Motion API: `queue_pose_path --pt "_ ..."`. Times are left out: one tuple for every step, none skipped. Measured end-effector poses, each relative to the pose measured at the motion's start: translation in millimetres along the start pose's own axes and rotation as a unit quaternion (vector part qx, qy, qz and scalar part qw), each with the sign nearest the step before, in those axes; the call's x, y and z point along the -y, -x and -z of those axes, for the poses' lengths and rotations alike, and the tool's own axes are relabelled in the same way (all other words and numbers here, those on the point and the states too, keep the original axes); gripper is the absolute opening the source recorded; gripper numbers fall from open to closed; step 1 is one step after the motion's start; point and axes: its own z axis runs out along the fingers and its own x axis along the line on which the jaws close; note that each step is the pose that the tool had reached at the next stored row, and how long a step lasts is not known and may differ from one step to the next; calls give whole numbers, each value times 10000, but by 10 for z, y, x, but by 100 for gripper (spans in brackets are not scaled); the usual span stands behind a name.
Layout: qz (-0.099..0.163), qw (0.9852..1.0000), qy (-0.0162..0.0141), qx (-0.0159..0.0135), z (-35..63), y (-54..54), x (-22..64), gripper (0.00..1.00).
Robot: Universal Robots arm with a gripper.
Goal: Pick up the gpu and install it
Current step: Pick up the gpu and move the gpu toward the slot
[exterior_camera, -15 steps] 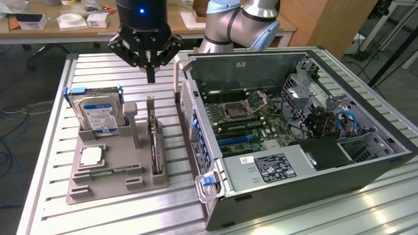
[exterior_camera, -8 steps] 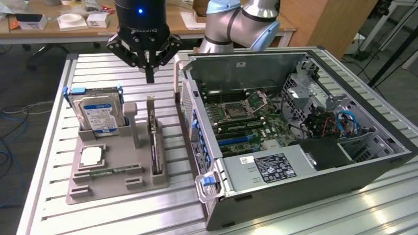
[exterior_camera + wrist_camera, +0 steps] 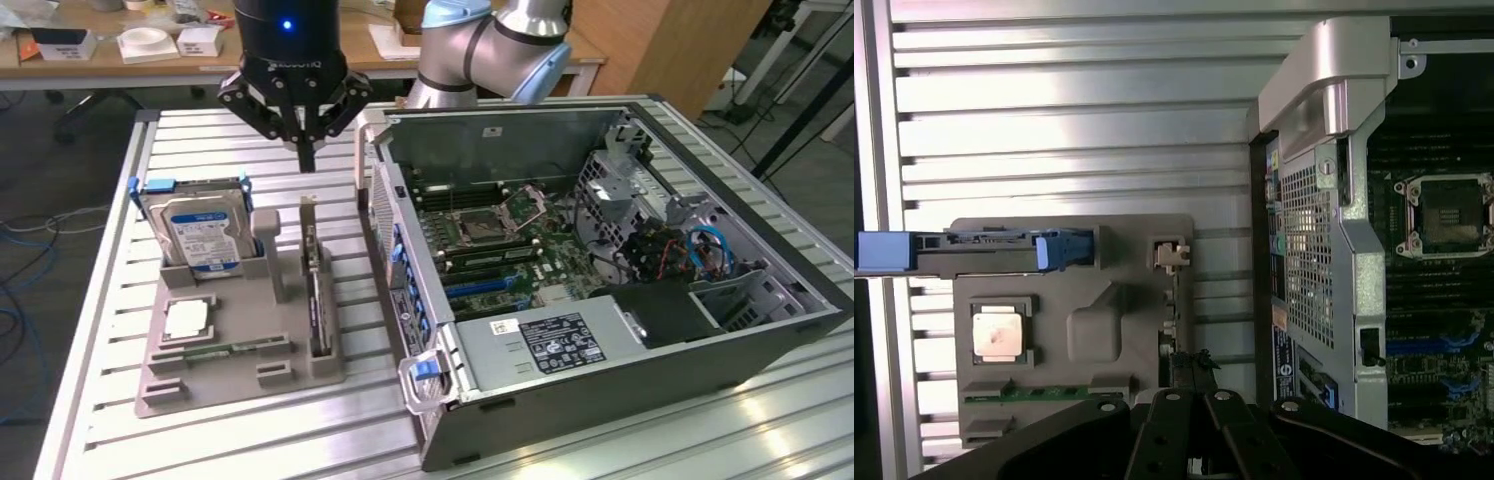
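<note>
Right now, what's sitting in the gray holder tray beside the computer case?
A hard drive, the gpu standing on edge, a processor chip and a green memory stick. Slots in the tray hide the drive's and gpu's lower edges.

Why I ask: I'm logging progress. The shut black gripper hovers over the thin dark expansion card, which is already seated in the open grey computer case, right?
Not quite. The exterior view shows the thin dark expansion card standing on edge in the grey plastic holder, outside the open grey computer case. The shut black gripper does hover over it.
</note>
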Motion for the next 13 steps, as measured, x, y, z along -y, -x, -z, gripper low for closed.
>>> queue_pose_path --pt "0 10000 -2 0 -1 1 9 11" --pt "-1 10000 -5 1 -3 2 20 11" --pt "-1 10000 -7 0 -5 2 29 11" --pt "-1 10000 -8 1 -9 3 36 11" --pt "-1 10000 -8 2 -14 4 42 11" --pt "-2 10000 -10 1 -20 3 47 11" --pt "-2 10000 -11 1 -26 3 52 11" --pt "-2 10000 -11 1 -37 3 55 11" --pt "-3 10000 -12 1 -49 2 56 11" --pt "-3 10000 -12 1 -68 2 57 11" --pt "-2 10000 -12 2 -86 2 59 11" --pt "-2 10000 -12 3 -103 2 60 11" --pt "-2 10000 -12 5 -121 2 61 11"
